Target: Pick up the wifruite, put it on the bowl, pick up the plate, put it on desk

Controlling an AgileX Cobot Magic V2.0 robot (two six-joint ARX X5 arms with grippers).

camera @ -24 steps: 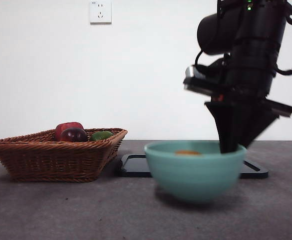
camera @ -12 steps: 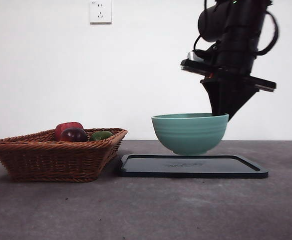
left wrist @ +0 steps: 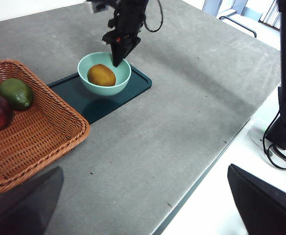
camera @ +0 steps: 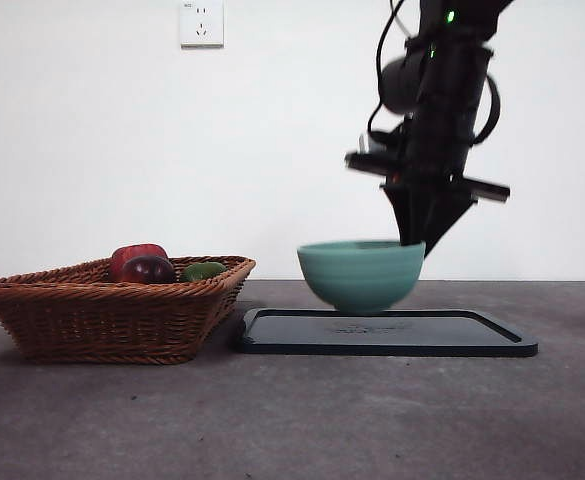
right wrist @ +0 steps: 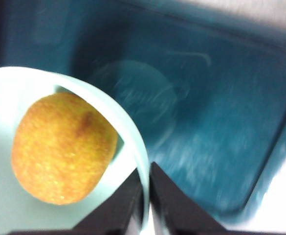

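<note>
The mint-teal bowl (camera: 360, 275) hangs low over a flat dark tray (camera: 387, 335); I cannot tell if it touches it. My right gripper (camera: 412, 240) comes down from above and is shut on the bowl's rim (right wrist: 133, 142), one jaw inside and one outside. The orange-brown wifruite (right wrist: 62, 147) lies inside the bowl (left wrist: 103, 90) and also shows in the left wrist view (left wrist: 101, 75), but is hidden in the front view. My left gripper (left wrist: 144, 169) waits open and empty, high over the near part of the desk (left wrist: 182, 112).
A wicker basket (camera: 112, 310) stands left of the tray with a dark red fruit (camera: 148, 268) and a green fruit (camera: 204, 270) in it. The desk's edge (left wrist: 216, 161) runs near the left gripper. A wall socket (camera: 201, 23) is behind.
The right gripper has carried the bowl up from low in front of the tray and away from the camera; it is now over the tray. Basket and tray have not moved.
</note>
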